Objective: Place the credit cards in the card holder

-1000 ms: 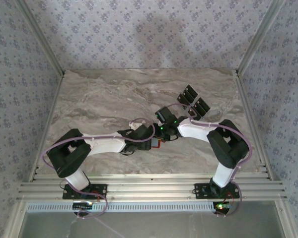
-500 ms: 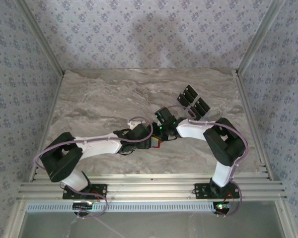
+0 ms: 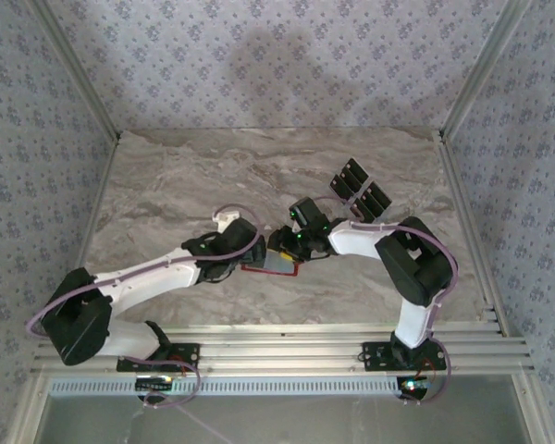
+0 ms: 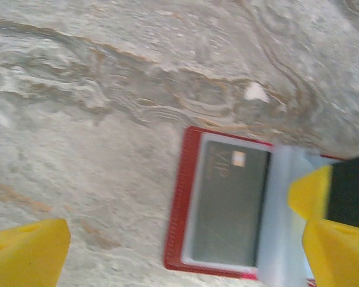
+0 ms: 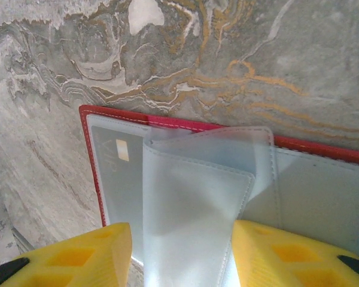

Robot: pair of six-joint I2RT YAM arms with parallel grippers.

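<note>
Jaws flung as wide as they go, the left gripper [image 4: 176,251] has drawn back toward its own side of the marble table [image 3: 185,176]. A second ago it was crowded in beside the right gripper [image 3: 291,242]. The move uncovers the open red wallet [image 3: 270,266], which lies flat near the middle of the table, just in front of the right arm's wrist. The right gripper has kept its place above the wallet, with its jaws partly apart either side of a raised clear plastic sleeve [image 5: 197,215]. Whether the fingers actually press on that sleeve cannot be told. From the left wrist, a dark card [image 4: 230,203] with a small chip shows behind the window of the wallet's outer pocket, so one card appears to be seated already. The rest of the black cards [image 3: 361,190] sit in a tight cluster toward the far right of the table, well apart from the wallet and unmoved over the last second. With the left arm empty and pulling away, the job looks only partly done: the clustered cards have yet to be fetched, and the sleeves will probably need holding open for each one.
</note>
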